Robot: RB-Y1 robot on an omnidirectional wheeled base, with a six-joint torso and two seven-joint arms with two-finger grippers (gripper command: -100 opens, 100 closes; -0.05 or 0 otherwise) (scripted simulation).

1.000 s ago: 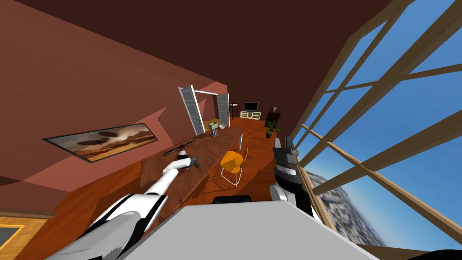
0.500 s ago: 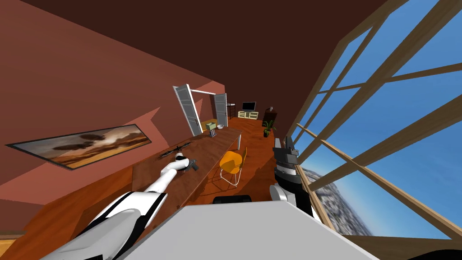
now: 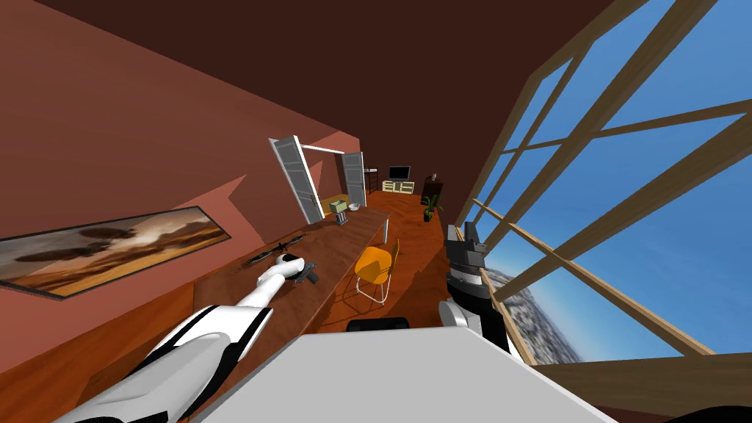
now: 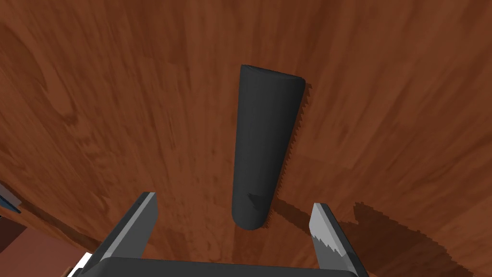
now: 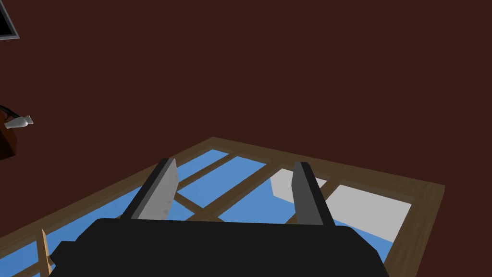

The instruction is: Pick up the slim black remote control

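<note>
While the left tool hangs open, empty, black remote on table, near end between its fingers

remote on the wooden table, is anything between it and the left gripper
Nothing visible. The left gripper is open at the remote, whose near end lies in the gap between the fingers. Only bare wooden table shows on either side of it.
</note>
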